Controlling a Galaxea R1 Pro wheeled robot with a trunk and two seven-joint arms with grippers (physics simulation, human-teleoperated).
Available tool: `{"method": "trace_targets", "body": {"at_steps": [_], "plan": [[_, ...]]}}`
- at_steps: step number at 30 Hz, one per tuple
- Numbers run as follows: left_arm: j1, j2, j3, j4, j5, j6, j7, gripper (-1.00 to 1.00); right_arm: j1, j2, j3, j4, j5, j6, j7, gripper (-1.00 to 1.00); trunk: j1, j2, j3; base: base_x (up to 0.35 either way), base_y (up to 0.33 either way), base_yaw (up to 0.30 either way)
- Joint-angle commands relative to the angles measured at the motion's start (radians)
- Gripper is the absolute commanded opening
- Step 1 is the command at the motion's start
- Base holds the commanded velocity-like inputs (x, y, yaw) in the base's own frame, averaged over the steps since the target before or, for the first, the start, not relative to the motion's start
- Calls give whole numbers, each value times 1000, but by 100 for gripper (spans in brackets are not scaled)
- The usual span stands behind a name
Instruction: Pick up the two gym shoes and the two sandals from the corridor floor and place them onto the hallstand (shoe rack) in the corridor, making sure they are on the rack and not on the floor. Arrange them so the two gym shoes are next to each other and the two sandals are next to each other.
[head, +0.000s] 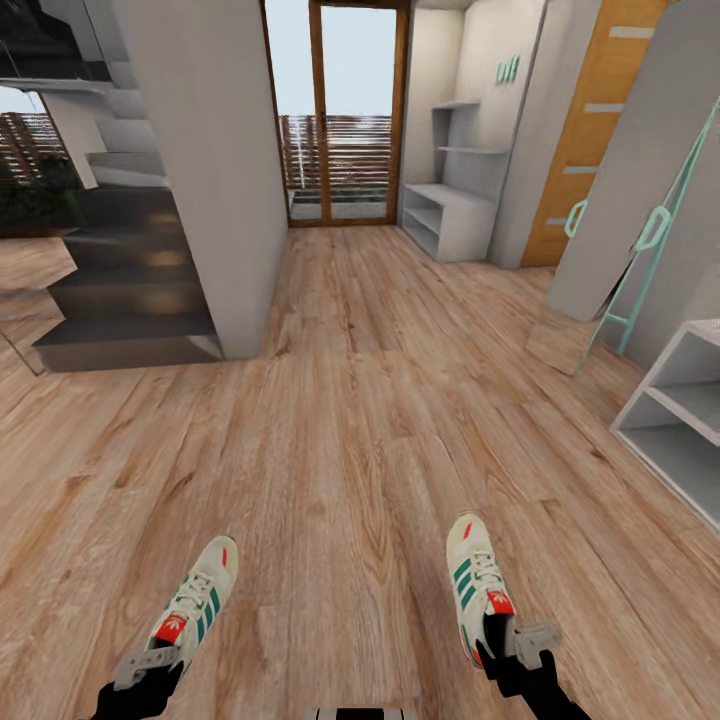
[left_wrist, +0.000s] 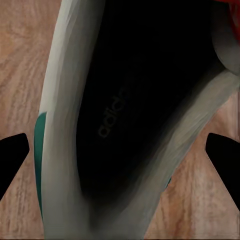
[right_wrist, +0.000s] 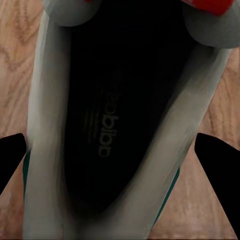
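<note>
Corridor seen from the head camera. Two gym shoes are counted: the left shoe and the right shoe, well apart, toes pointing away from the robot over the plank floor. Whether either sole touches the floor cannot be told. The left hand is seen at the heel of the left shoe, the right hand at the heel of the right shoe. In each wrist view the dark shoe opening is shown between two black fingertips standing clear of the shoe walls in the left view and right up against them in the right; whether anything is clamped cannot be told. A pale shelf unit stands at the far end beside a glass door; its shelves are seen bare. A second open unit lies at the right edge, a staircase at the left.
</note>
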Motion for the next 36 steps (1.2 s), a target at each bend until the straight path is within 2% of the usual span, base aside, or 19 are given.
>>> {"method": "trace_targets", "body": {"at_steps": [1,7,36], "plan": [[3,0,10,4,-9,-9,-5,-100,-1,-3,-10,29,7,-35,5,-100,-4,7,4,0,0,-1],[9,1,12,10,-8,-15,-5,-100,-1,-12,-13,75,5,-85,4,-100,-27,49,32,0,0,0],[11,0,10,12,-5,-17,-8,-100,-1,-11,-13,81,5,-91,5,-100,-134,245,165,0,0,0]]}}
